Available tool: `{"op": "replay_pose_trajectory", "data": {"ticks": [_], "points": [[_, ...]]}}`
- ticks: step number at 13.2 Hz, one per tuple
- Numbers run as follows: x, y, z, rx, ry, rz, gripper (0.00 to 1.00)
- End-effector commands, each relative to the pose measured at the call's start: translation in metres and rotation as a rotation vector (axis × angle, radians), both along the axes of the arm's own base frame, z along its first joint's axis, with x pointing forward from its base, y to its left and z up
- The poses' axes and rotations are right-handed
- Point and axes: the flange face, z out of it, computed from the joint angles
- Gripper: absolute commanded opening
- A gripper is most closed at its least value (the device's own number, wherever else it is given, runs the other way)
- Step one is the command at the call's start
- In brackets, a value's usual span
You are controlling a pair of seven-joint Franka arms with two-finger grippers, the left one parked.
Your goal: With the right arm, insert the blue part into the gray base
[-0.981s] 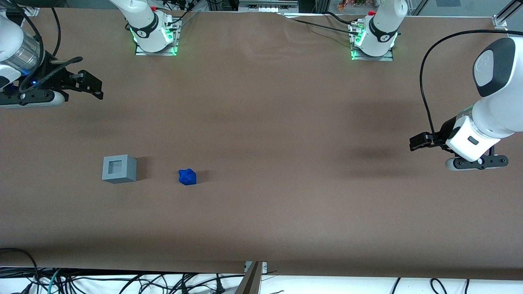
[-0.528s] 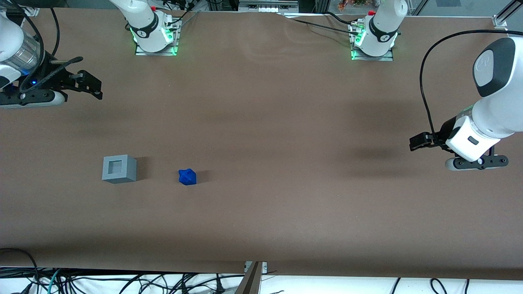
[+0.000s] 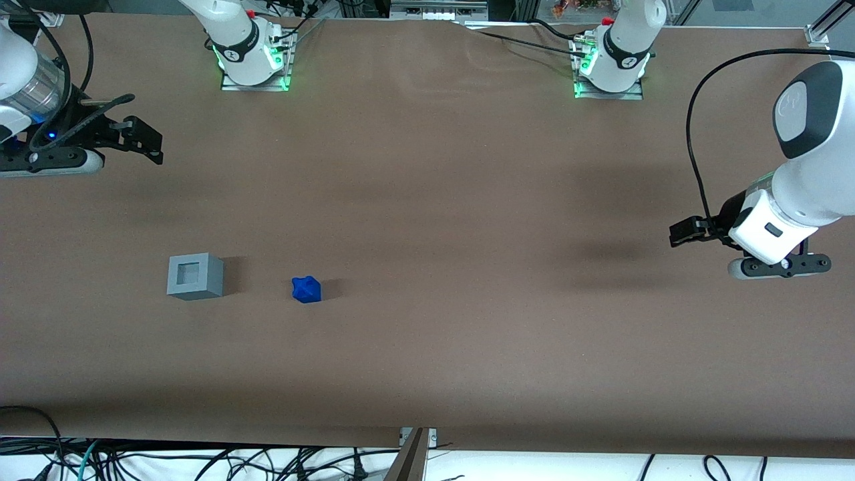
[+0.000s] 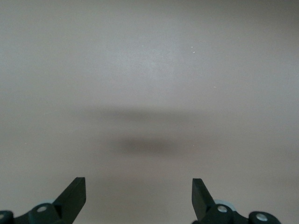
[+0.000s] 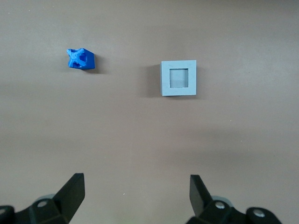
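Right arm [image 3: 27, 87] is being held above the bench [image 3: 427, 200] at the working arm's end, well apart from both parts and farther from the front camera than either. Pincer [image 3: 150, 143] is being kept wide open, nothing gripped; in the right wrist view both fingertips [image 5: 74, 186] are seen spread with bare bench between them.

Gray base [image 3: 194, 276] is sitting flat on the bench, square recess facing up and unfilled. It is also being picked up by the wrist camera [image 5: 179, 78].

Blue part [image 3: 306, 289] is lying on the bench beside the gray base, near but not touching, a strip of bare bench between them, roughly the same distance from the front camera. It is being seen in the wrist view too [image 5: 80, 59], resting on one of its facets. Insertion is not yet done.
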Motion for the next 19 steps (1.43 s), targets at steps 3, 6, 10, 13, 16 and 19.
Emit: {"op": "replay_pose_trajectory", "data": {"ticks": [3,6,10,13,16,19], "points": [[0.0013,0.0006,0.0063,-0.015,-0.009,0.011,0.99],[0.0013,0.0006,0.0063,-0.015,-0.009,0.011,0.99],[0.0014,0.0006,0.0064,-0.015,-0.011,0.014,0.99],[0.0011,0.0006,0.0062,-0.015,-0.008,0.014,0.99],[0.0009,0.0016,0.0055,-0.014,-0.006,0.006,0.99],[0.0008,0.002,0.0034,-0.01,-0.003,0.001,0.99]]}}
